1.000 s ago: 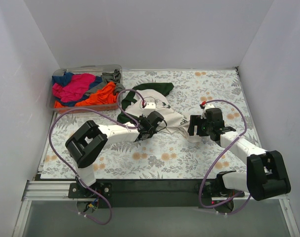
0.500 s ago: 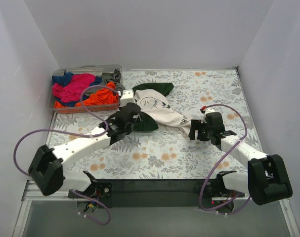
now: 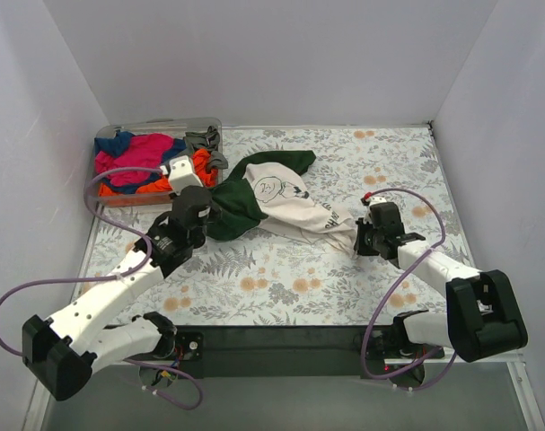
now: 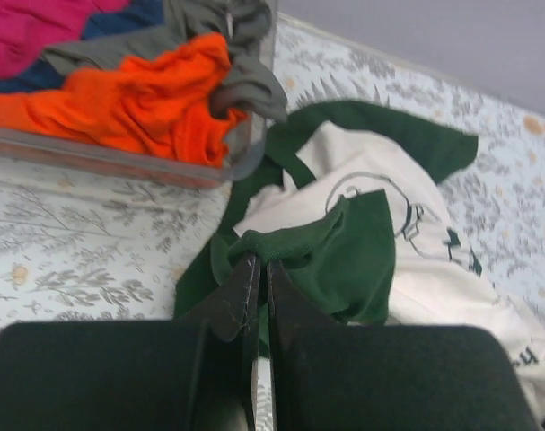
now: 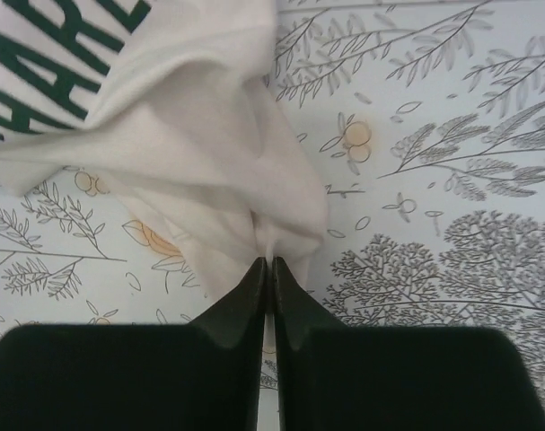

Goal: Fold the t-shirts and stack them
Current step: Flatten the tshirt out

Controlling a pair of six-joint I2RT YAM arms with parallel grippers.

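Note:
A cream t-shirt (image 3: pixel 290 202) with dark green sleeves and a dark print lies crumpled mid-table, stretched between both grippers. My left gripper (image 3: pixel 211 205) is shut on a dark green sleeve (image 4: pixel 344 260), whose hem bunches at the fingertips (image 4: pixel 259 262) in the left wrist view. My right gripper (image 3: pixel 360 241) is shut on a pinch of the cream hem (image 5: pixel 254 206) at the shirt's right end, the tips (image 5: pixel 270 262) low over the table. Other t-shirts, magenta (image 3: pixel 146 151), orange (image 3: pixel 187 175), blue and grey, are heaped in the bin.
The clear plastic bin (image 3: pixel 155 124) stands at the back left, its front wall (image 4: pixel 119 162) close to the left gripper. A floral cloth (image 3: pixel 299 278) covers the table. White walls close in the left, right and back sides.
The left arm has swung back and left, dragging the green sleeve toward the bin. The right gripper has closed on the cream hem and shifted slightly forward. The shirt is more stretched out.

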